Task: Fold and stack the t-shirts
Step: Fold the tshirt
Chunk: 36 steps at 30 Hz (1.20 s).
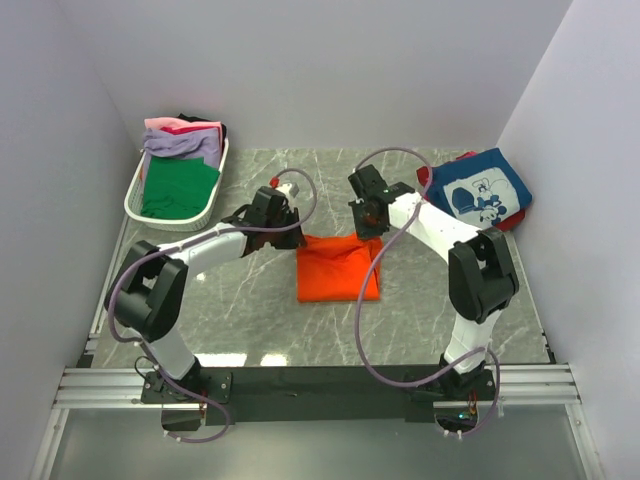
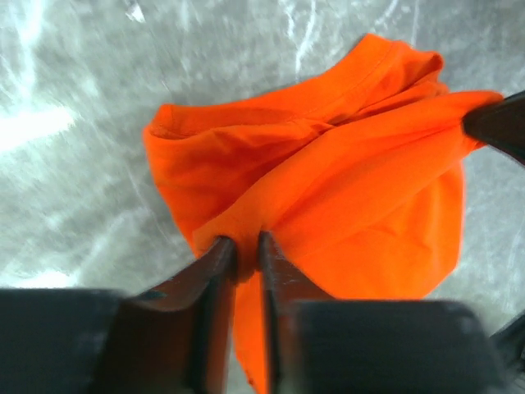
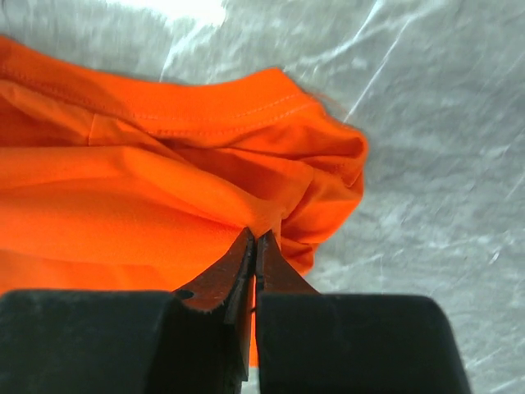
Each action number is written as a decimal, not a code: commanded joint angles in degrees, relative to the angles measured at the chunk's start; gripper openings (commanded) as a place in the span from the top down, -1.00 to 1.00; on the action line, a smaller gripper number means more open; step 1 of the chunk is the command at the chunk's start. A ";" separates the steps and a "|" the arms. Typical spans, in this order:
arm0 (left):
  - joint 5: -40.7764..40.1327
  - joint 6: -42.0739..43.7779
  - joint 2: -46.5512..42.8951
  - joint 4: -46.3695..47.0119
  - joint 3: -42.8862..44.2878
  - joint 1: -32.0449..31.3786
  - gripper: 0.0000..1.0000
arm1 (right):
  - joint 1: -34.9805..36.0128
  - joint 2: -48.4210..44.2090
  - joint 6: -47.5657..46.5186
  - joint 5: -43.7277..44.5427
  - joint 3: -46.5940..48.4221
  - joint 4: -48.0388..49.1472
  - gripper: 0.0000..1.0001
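The orange t-shirt (image 1: 338,268) lies partly folded at the table's middle. My left gripper (image 1: 287,235) is shut on its far left corner; in the left wrist view the cloth (image 2: 344,189) is pinched between the fingers (image 2: 215,263). My right gripper (image 1: 368,232) is shut on the far right corner; the right wrist view shows the shirt (image 3: 148,180) nipped at the fingertips (image 3: 243,250). Both hold the far edge slightly lifted. A navy blue t-shirt with white cartoon print (image 1: 482,188) lies folded at the far right on a red one (image 1: 513,218). Green (image 1: 178,189), lavender (image 1: 182,143) and pink (image 1: 170,125) shirts fill the basket.
The white slatted basket (image 1: 134,196) stands at the far left against the wall. White walls close in the table at left, back and right. The marble tabletop (image 1: 250,310) runs to the metal rail (image 1: 300,380) at the near edge.
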 commanded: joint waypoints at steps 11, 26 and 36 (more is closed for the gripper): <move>-6.97 1.59 -4.22 -0.89 11.19 1.61 -0.47 | -5.29 -7.30 2.61 5.63 3.26 4.34 -0.35; 9.72 -5.96 -5.11 11.94 -2.88 0.20 -0.47 | -2.48 -7.84 2.96 -18.89 -5.29 11.21 -0.16; 12.81 -6.05 4.91 11.16 3.53 -0.50 -0.48 | -1.33 3.23 2.52 -17.68 1.04 9.89 -0.13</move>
